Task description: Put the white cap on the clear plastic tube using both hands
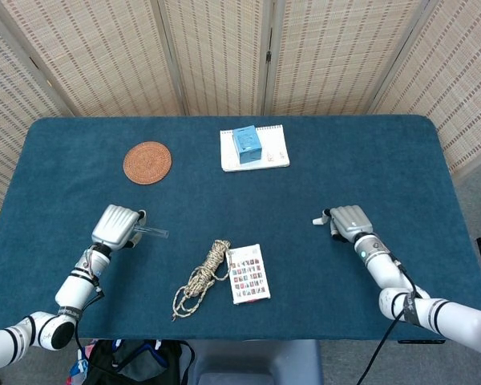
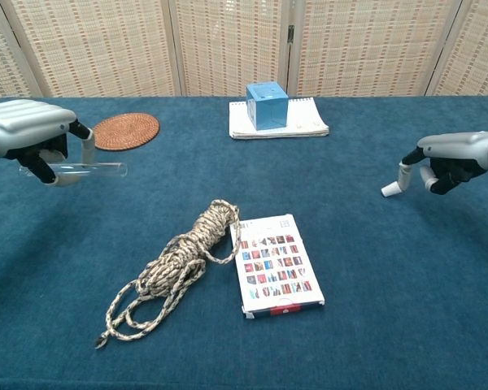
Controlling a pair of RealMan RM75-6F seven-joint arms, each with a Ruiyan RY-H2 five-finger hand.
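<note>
Left hand (image 2: 24, 138) grips clear plastic tube (image 2: 93, 170); right hand (image 2: 455, 154) touches white cap (image 2: 389, 190); only tube secured, both well apart, capping outstanding.

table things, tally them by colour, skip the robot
white: 2, cap, notepad
clear: 1, tube
blue: 1, cube
brown: 1, woven coaster
beige: 1, rope
multicolour: 1, card pack
total: 7
</note>
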